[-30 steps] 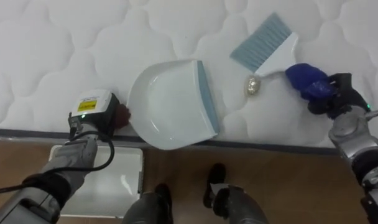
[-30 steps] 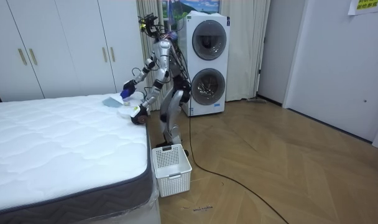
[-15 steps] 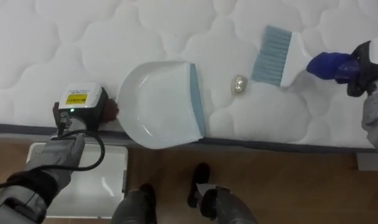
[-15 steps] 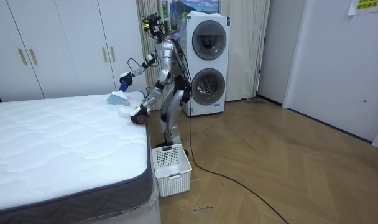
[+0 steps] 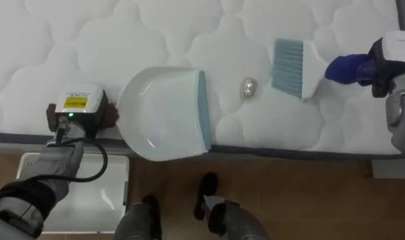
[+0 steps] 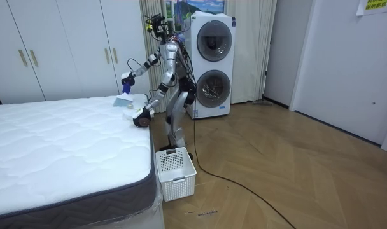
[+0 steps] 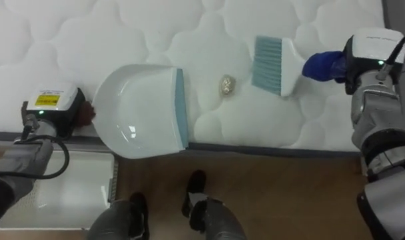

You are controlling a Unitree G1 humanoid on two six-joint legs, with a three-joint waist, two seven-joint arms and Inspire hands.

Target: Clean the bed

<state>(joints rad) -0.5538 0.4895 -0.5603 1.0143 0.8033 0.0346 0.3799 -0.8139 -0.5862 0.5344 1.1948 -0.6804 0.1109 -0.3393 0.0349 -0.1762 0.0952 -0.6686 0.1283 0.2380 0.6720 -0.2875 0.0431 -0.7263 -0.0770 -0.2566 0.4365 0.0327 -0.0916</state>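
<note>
A white dustpan [image 5: 166, 113] with a blue-grey lip lies on the white quilted mattress [image 5: 122, 33], overhanging its near edge. My left hand [image 5: 79, 110] is shut on the dustpan's dark handle at its left side. A small crumpled ball [image 5: 248, 87] rests on the mattress just right of the lip. Right of the ball is a brush [image 5: 292, 67] with blue-grey bristles and a blue handle; my right hand [image 5: 389, 60] is shut on that handle. The brush's bristle tips face the ball, a short gap apart.
A white plastic basket [image 5: 102, 193] stands on the wooden floor below my left arm, beside the bed's grey edge [image 5: 289, 152]. I stand at the bed's corner; stacked washing machines [image 6: 212, 67] and white wardrobes [image 6: 53, 51] are behind.
My right arm has lifted and swung the brush from a slant above the ball to upright at the ball's right. The left hand and dustpan kept their place; the camera shifted.
</note>
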